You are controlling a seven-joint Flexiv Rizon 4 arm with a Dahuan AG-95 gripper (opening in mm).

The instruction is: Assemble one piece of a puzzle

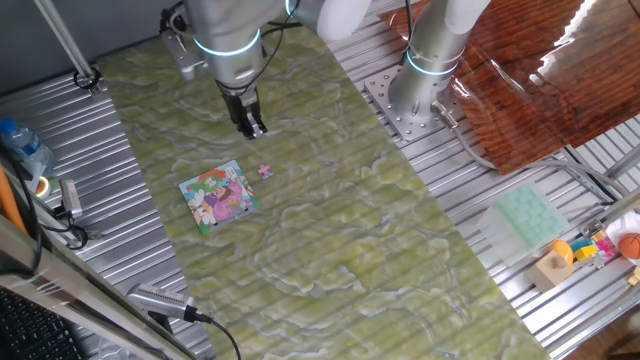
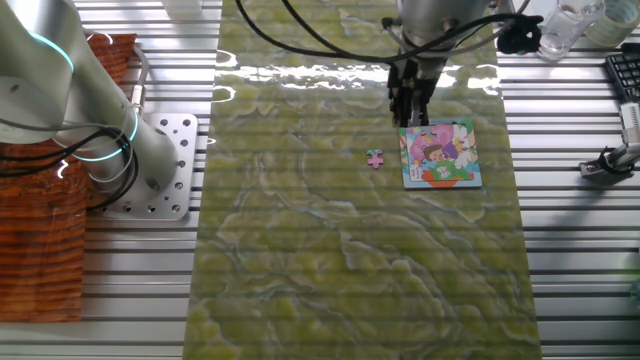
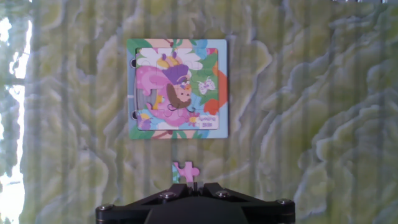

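The puzzle [image 1: 219, 196] [image 2: 440, 153] [image 3: 178, 88] is a small square cartoon picture with a blue edge, lying flat on the green mat. One slot on its left side, as the hand view shows it, looks unfilled. The piece [image 1: 264, 170] [image 2: 375, 157] [image 3: 185, 170], tiny and pink-and-green, lies loose on the mat a short way from the puzzle. My gripper [image 1: 252, 128] [image 2: 412, 118] [image 3: 194, 185] hangs above the mat close to the piece, its fingers pressed together with nothing between them. In the hand view the piece shows just beyond the fingertips.
A green marbled mat [image 1: 330, 250] covers the ribbed metal table. A pale green moulded tray [image 1: 527, 217] and small coloured toys [image 1: 590, 250] sit at the right. A red-brown sheet [image 1: 540, 80] lies behind the arm's base [image 1: 420, 90]. A bottle [image 1: 25, 145] and cables are at the left.
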